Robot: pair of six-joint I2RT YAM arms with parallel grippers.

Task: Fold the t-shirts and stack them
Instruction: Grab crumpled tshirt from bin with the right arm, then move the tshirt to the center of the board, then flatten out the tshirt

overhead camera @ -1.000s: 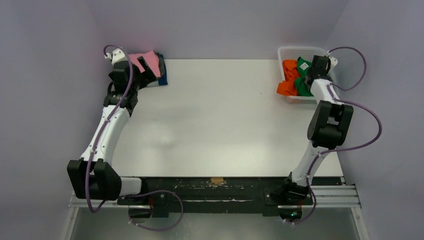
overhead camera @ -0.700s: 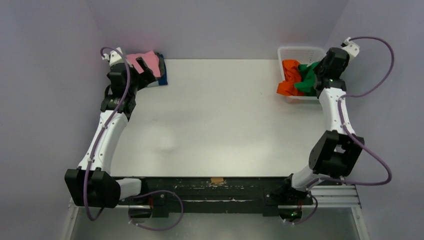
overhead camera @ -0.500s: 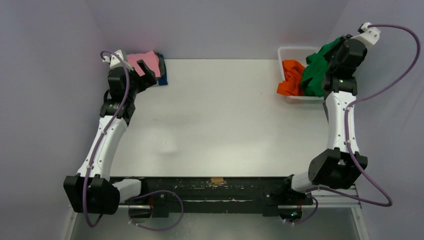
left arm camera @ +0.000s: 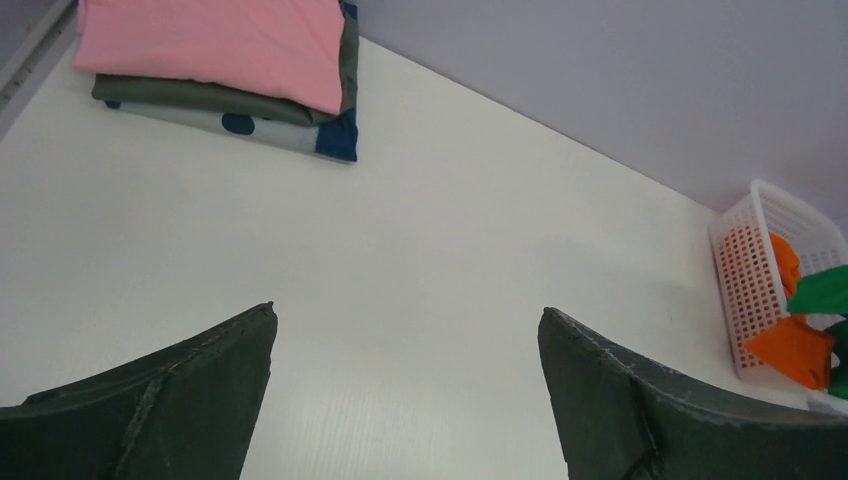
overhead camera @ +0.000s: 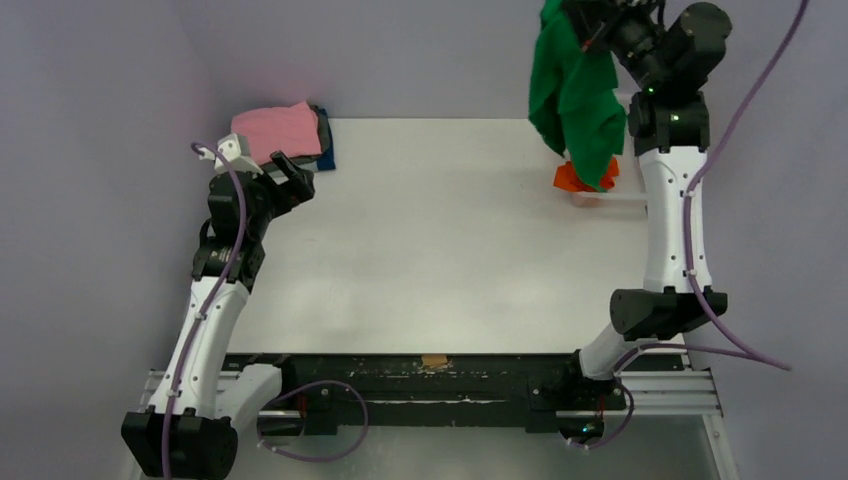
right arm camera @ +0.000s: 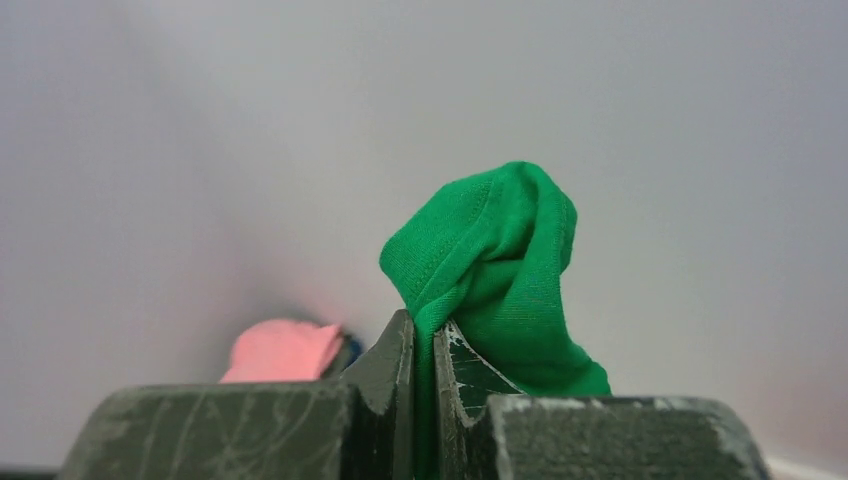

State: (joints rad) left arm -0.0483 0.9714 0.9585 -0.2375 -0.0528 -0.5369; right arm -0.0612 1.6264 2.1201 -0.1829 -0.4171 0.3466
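My right gripper (overhead camera: 590, 18) is shut on the bright green t-shirt (overhead camera: 572, 90) and holds it high above the far right of the table; the cloth hangs down in front of the basket. In the right wrist view the green t-shirt (right arm camera: 490, 270) is pinched at my right gripper (right arm camera: 424, 335). An orange t-shirt (overhead camera: 572, 177) shows under the green one. A folded stack with the pink t-shirt (overhead camera: 277, 130) on top, dark grey (left arm camera: 215, 97) and dark blue (left arm camera: 335, 140) below, lies at the far left corner. My left gripper (overhead camera: 288, 175) is open and empty near that stack, over bare table (left arm camera: 405, 320).
The white lattice basket (left arm camera: 745, 275) stands at the far right edge with orange cloth (left arm camera: 795, 340) in it; the hanging green shirt mostly hides it in the top view. Purple-grey walls close the back and sides. The arms' bases and a black rail (overhead camera: 430, 375) line the near edge.
My right arm has risen high, lifting the green t-shirt out of the basket until it hangs free. My left arm has drawn back from the pink stack toward the near side.
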